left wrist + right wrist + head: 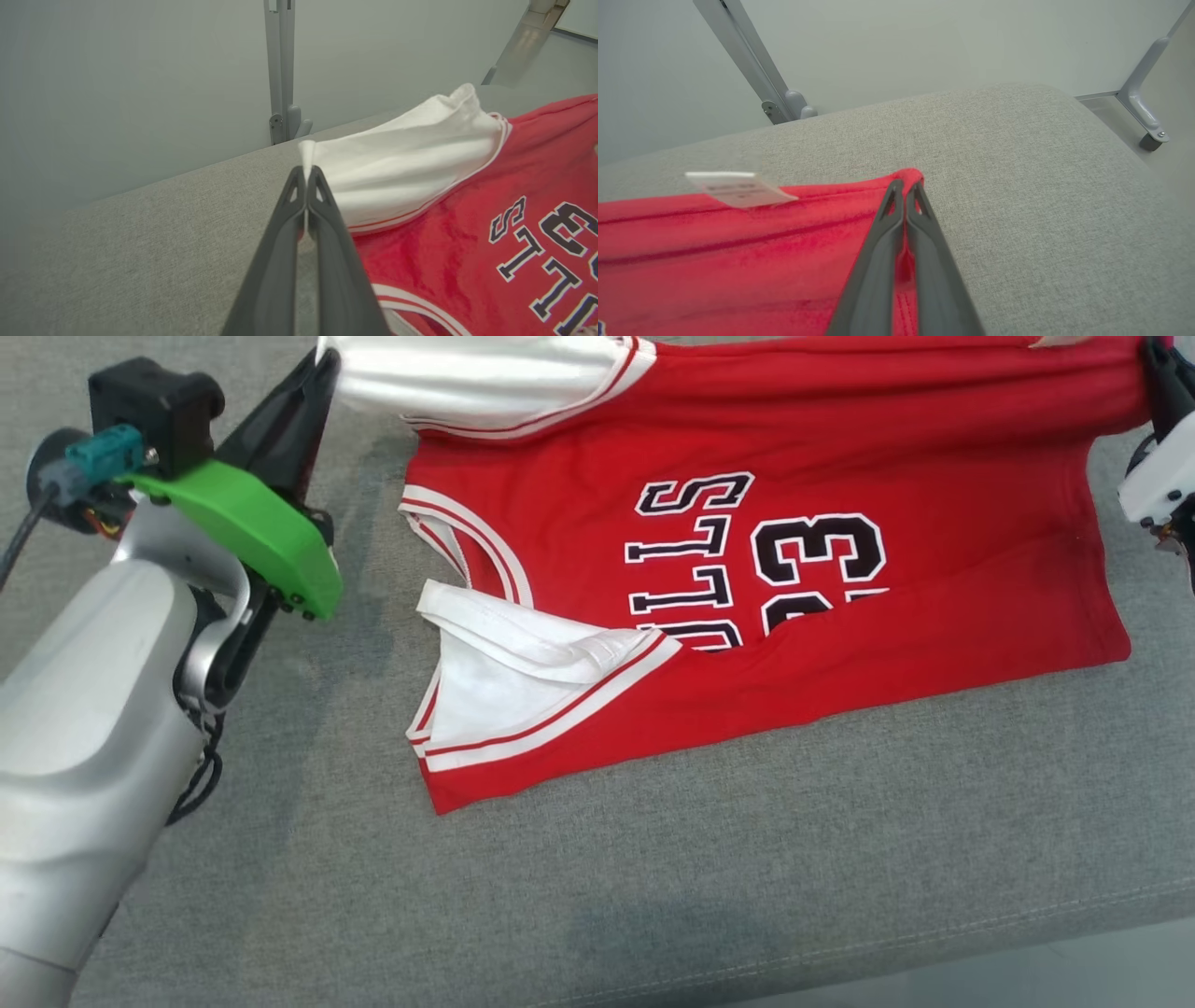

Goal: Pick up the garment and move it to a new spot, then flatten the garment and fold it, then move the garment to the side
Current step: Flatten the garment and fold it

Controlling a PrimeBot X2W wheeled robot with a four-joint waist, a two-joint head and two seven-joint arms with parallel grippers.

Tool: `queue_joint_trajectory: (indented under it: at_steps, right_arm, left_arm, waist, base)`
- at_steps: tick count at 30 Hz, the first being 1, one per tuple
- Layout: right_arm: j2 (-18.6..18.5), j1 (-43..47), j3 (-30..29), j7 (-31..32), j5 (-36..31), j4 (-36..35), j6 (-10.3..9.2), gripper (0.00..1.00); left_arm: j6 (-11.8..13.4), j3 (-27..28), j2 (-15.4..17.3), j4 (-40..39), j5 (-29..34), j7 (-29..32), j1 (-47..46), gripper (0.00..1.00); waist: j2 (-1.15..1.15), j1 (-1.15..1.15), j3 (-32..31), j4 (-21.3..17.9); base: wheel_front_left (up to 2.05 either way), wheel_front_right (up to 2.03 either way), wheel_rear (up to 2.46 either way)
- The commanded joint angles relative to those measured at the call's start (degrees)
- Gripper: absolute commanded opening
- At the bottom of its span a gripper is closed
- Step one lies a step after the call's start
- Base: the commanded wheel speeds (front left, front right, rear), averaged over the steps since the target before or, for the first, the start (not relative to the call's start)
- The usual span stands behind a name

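Jersey (840,644), red and white, lies across the head view's upper middle on grey cushion (597,877). Wrist views add detail: left gripper (307,173) clamped on its white corner at frame centre, right gripper (906,186) pinching a red corner near a white label (738,188).

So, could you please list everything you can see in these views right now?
jersey: one, red with white lining, spread on the cushion
label: one, white, at the jersey's far edge
cushion: one, grey fabric, under the jersey
frame legs: two, grey metal, beyond the cushion
left gripper: one, dark, shut on the jersey's white lining edge
right gripper: one, dark, shut on the jersey's red corner
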Motion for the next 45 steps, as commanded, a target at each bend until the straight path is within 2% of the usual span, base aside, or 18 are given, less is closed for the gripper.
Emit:
queue_joint_trajectory:
  at_steps: [1, 13, 21, 22, 24, 25, 27, 28, 29, 30, 31, 40, 45]
  right_arm:
    - [-1.18, 1.97, 0.41, -0.77, 0.80, -0.55, -0.10, 0.00]
    - [-5.06, 11.12, 4.44, -4.63, 5.84, -3.39, -0.10, 0.00]
    - [-5.48, 14.40, 6.66, -7.60, 7.69, -2.39, -0.10, 0.01]
    - [-5.38, 14.71, 7.01, -7.83, 7.84, -2.27, -0.10, 0.04]
    - [-5.29, 15.23, 7.45, -8.16, 8.50, -1.89, -0.10, 0.16]
    - [-5.30, 15.52, 7.66, -8.47, 8.82, -1.84, -0.10, 0.44]
    - [-5.24, 16.32, 8.04, -8.96, 9.81, -1.83, -0.10, 0.56]
    - [-5.34, 16.84, 8.03, -9.22, 10.46, -1.75, -0.10, 0.82]
    - [-5.51, 17.41, 7.95, -9.53, 11.08, -1.68, -0.10, 1.00]
    - [-5.82, 17.99, 7.69, -10.02, 11.74, -1.67, -0.10, 1.00]
    - [-6.10, 18.64, 7.40, -10.67, 12.41, -1.74, -0.10, 1.00]
    - [-6.95, 29.56, 4.02, -14.39, 17.74, -6.90, -0.08, 1.00]
    - [-5.64, 34.78, -0.28, -14.83, 17.77, -9.76, -0.08, 1.00]
  left_arm:
    - [0.94, 0.35, 0.87, -1.67, -0.39, -0.51, 2.52, 0.00]
    - [5.88, 0.81, 3.73, -16.02, -6.28, 0.23, 17.53, 0.00]
    - [8.22, -0.62, 3.18, -19.35, -8.20, 0.93, 23.80, 0.00]
    - [8.50, -0.75, 3.08, -19.15, -8.12, 0.81, 24.09, 0.00]
    - [8.62, -1.18, 2.72, -18.74, -8.01, 0.68, 24.73, 0.00]
    - [8.69, -1.30, 2.55, -18.53, -8.00, 0.52, 24.96, 0.00]
    - [8.94, -1.48, 2.10, -17.95, -8.02, 0.13, 25.51, 0.00]
    - [9.05, -1.57, 1.81, -17.66, -8.27, 0.02, 25.89, 0.18]
    - [9.16, -1.76, 1.63, -17.40, -8.23, -0.13, 26.19, 0.36]
    - [9.66, -1.83, 1.50, -16.97, -8.37, -0.02, 26.60, 0.78]
    - [10.17, -1.62, 1.26, -16.62, -8.43, -0.44, 26.95, 1.00]
    - [14.18, -0.62, -1.59, -14.12, -6.93, -7.10, 31.97, 1.00]
    - [17.10, 3.39, -4.18, -15.31, -1.70, -9.70, 36.17, 1.00]
  waist:
    - [0.00, 0.00, -1.60, 1.43]
    - [0.00, 0.00, -4.21, 2.64]
    - [0.00, 0.00, -3.13, 2.87]
    - [0.00, 0.00, -3.02, 2.87]
    - [0.00, 0.00, -2.97, 2.91]
    - [0.00, 0.00, -3.04, 2.92]
    - [0.00, 0.00, -3.36, 2.91]
    - [0.00, 0.00, -3.65, 2.93]
    - [0.00, 0.00, -4.01, 2.97]
    - [0.00, 0.00, -4.38, 3.04]
    - [0.00, 0.00, -4.85, 3.13]
    - [0.00, 0.00, -9.36, 3.59]
    - [0.00, 0.00, -12.06, 3.64]
  base:
    - [0.00, 0.00, 0.00]
    - [0.00, 0.00, 0.00]
    - [0.00, 0.00, 0.00]
    - [0.00, 0.00, 0.00]
    - [0.00, 0.00, 0.00]
    - [0.00, 0.00, 0.00]
    - [0.00, 0.00, 0.00]
    - [0.00, 0.00, 0.00]
    - [0.00, 0.00, 0.00]
    - [0.00, 0.00, 0.00]
    - [0.00, 0.00, 0.00]
    - [0.00, 0.00, 0.00]
    - [0.00, 0.00, 0.00]
